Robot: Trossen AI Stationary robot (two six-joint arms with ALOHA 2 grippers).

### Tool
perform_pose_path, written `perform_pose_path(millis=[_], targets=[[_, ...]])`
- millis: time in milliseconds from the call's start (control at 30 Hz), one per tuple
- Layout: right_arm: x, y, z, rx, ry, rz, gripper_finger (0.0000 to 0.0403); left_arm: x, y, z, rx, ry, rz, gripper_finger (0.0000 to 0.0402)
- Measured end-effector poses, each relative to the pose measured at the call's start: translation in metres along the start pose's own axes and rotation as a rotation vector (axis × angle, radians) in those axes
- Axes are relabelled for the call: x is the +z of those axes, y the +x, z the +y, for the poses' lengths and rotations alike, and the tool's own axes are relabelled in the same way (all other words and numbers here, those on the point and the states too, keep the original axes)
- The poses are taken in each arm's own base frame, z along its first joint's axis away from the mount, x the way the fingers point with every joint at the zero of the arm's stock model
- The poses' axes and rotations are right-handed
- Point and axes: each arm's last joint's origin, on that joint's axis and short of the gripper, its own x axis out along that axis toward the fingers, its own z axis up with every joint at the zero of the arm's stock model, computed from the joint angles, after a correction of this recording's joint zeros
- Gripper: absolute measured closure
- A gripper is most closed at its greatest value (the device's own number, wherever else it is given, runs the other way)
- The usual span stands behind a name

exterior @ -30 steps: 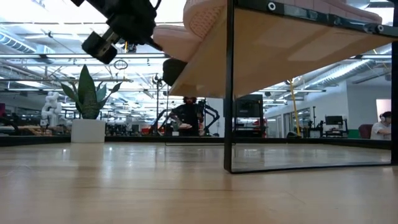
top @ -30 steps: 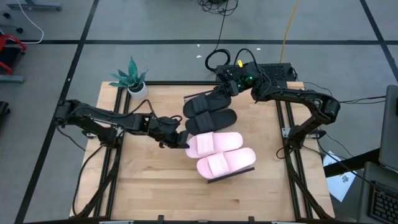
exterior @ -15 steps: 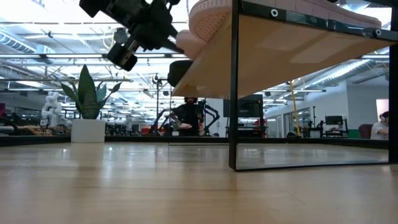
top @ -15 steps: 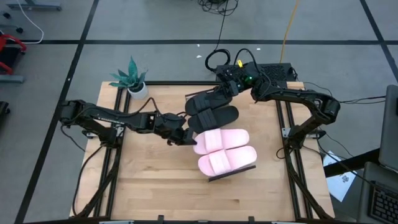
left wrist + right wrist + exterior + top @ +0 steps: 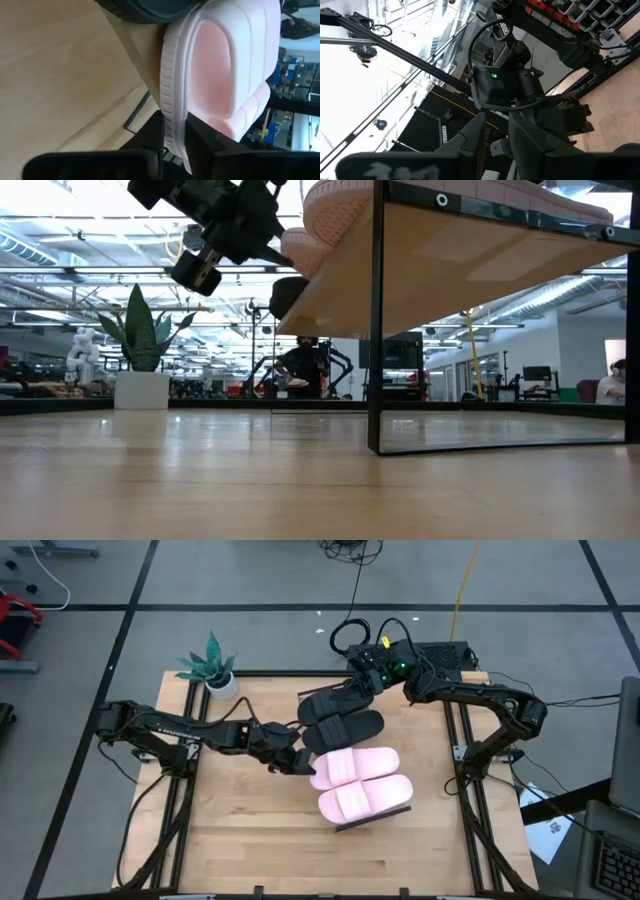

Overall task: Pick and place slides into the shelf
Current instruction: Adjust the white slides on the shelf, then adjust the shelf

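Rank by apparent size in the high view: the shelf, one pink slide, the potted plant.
1. The shelf, mostly hidden under four slides, spans the most.
2. The pink slide.
3. The potted plant, smallest, though not much smaller than the slide.

Overhead, table-level, two wrist close-ups

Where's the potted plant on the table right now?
In the high view the potted plant stands at the table's far left corner, apart from the slides, beyond the left arm. In the low view it shows at left, under the left claw.
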Motion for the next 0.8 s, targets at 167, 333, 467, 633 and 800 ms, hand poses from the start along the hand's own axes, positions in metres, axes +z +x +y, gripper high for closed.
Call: perform_pose_path(millis=[167,333,467,633,800], targets=[[0.0,0.0,0.0,0.0,0.0,0.0,0.033,-0.0004,-0.0001,0.0023,0.024,0.028,0.004,0.0321],[0.0,0.0,0.0,0.0,0.0,0.0,0.033,0.0,-0.0002,0.0022,0.026,0.043,-0.016,0.0287],[0.0,0.0,0.0,0.0,0.0,0.0,0.033,0.0023,-0.0006,0.0024,0.025,0.039,-0.025,0.0256],[0.0,0.0,0.0,0.0,0.0,-0.001,0.033,0.0023,-0.0006,0.0024,0.027,0.055,-0.03,0.0221],[0.0,0.0001,0.0,0.0,0.0,-0.001,0.033,0.0026,-0.0008,0.0045,0.047,0.057,-0.029,0.0196]])
